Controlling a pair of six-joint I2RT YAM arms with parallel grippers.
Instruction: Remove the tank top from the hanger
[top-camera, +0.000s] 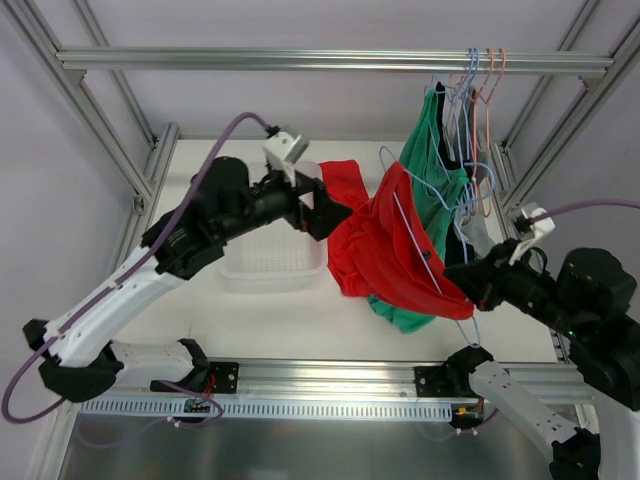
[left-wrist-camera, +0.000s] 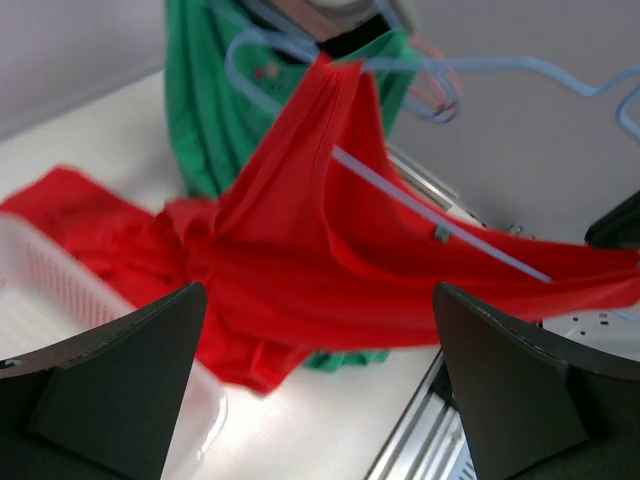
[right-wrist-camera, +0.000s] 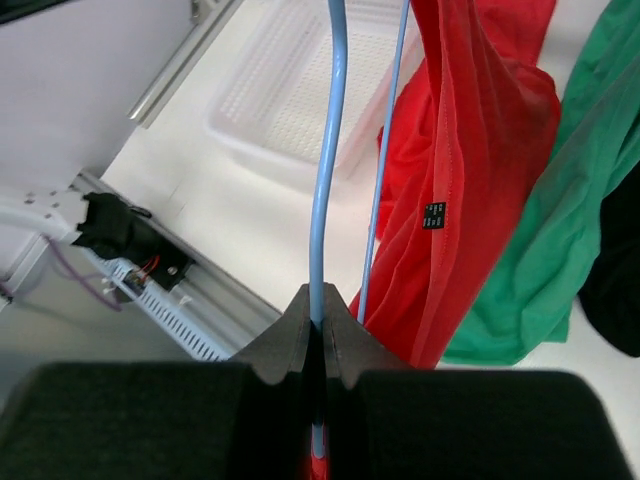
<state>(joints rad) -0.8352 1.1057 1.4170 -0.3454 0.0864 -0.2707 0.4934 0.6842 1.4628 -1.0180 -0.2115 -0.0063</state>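
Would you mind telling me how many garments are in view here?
4: the red tank top on the blue hanger, a green top hanging below the rail, and a dark and a grey garment beside it; more may be hidden.

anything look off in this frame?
Yes. The hanger is off the rail, held slanted by the shut right fingers, with the tank top bunched and twisted along one arm of it. One end of the tank top trails on the table beside the white basket. The green top behind sags onto the table.
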